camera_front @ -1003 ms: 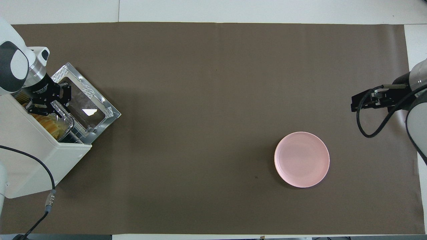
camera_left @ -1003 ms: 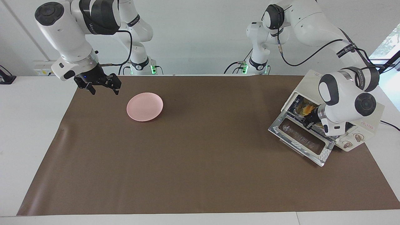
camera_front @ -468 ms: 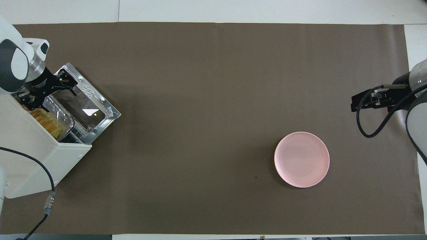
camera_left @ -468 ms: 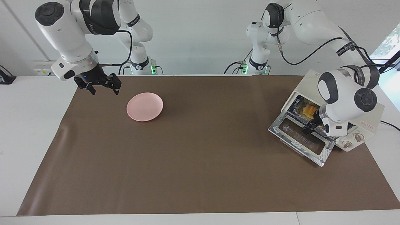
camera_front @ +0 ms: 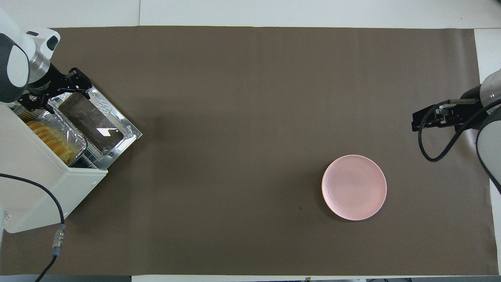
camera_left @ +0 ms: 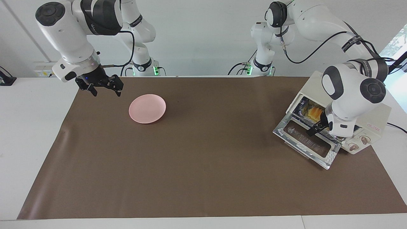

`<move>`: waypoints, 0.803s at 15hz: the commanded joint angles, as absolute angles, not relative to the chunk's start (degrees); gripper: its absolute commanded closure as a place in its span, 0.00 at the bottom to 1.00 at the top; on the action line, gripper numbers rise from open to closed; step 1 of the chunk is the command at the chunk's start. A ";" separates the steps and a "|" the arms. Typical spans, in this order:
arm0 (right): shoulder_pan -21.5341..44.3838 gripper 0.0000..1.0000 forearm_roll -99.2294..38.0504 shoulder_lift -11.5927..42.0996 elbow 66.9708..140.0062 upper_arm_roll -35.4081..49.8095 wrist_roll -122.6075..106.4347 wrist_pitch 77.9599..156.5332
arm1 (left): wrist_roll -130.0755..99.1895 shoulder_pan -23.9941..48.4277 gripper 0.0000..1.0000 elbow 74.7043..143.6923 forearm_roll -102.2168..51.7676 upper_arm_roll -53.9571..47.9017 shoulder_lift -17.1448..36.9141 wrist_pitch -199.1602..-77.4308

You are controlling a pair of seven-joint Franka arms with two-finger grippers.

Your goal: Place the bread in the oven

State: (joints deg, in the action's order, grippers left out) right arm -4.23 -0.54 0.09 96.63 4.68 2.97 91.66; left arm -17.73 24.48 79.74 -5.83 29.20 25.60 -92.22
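surface: brown mat (camera_left: 197, 159) over a white table, pale wall where the arm bases stand.
oven: cream toaster oven (camera_front: 35, 184) at the left arm's end of the table, set askew to the mat edge; glass door (camera_front: 98, 123) dropped open and lying flat in front of it.
bread: yellow-orange ridged loaf (camera_front: 51, 140) inside the oven cavity, sitting in a crinkled foil tray (camera_front: 76, 135) on the wire rack. Also visible through the opening in the facing view (camera_left: 314, 112).
bread axis: long axis runs along the width of the oven mouth, parallel to the door hinge; the slice ridges cut across it. Lying flat; I can't tell one end from the other.
left gripper: (camera_front: 49, 92) over the hinge end of the open door, just outside the cavity, fingers spread, nothing in them, clear of the loaf.
right gripper: (camera_left: 103, 88) waiting above the mat at the right arm's end, beside the pink plate (camera_left: 147, 108), fingers apart, empty.
plate: bare.
progress: placement looks done, bread is in and released.
left to do: back the left arm clear; shutting the door only if that counts, since the task doesn't ask for it.
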 commanded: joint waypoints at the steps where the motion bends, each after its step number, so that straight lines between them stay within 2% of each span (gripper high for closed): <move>1: -5.54 0.00 0.35 -1.14 97.91 5.62 1.58 91.67 | -12.15 25.05 0.00 80.77 -4.83 29.44 20.23 -88.26; 5: -5.54 0.00 0.35 -1.14 97.91 5.62 1.58 91.67 | -2.30 24.44 0.00 81.21 -4.92 29.53 15.22 -83.15; 10: -5.54 0.00 0.35 -1.14 97.91 5.62 1.58 91.67 | -1.93 24.35 0.00 83.31 -4.83 29.10 6.88 -75.27; 12: -5.54 0.00 0.35 -1.14 97.91 5.62 1.58 91.67 | -0.01 18.59 0.00 85.34 -4.83 23.42 1.95 -72.17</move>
State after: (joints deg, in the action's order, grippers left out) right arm -4.23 -0.54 0.09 96.63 4.68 2.97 91.66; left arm -2.03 23.41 81.37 -5.81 28.80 7.61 -73.79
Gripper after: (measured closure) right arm 0.000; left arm 0.000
